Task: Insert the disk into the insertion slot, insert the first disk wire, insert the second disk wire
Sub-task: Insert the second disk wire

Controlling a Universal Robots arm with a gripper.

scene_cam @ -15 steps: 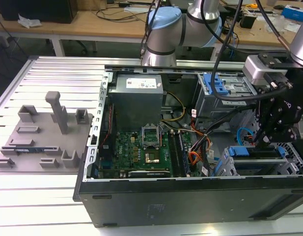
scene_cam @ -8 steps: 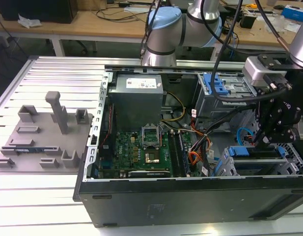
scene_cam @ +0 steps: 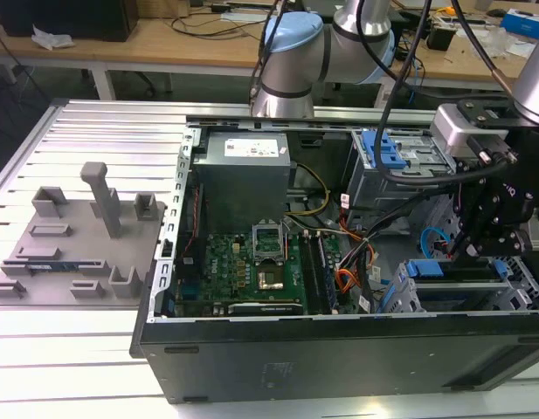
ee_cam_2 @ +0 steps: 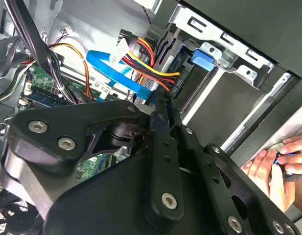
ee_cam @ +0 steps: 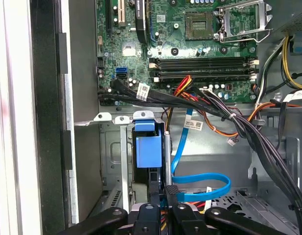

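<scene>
You see the end effector with its black fingers nearly together, pinching a connector at the blue-tabbed disk. The disk sits in the insertion slot, a perforated grey sheet-metal cage. Just beside the fingers curls a flat blue wire.

Gripper linkage cut off by frame edge in first wrist view. Its black body blocks much of motherboard in second wrist view. Hand cropped at picture edge, dark item it holds unidentifiable.
</scene>
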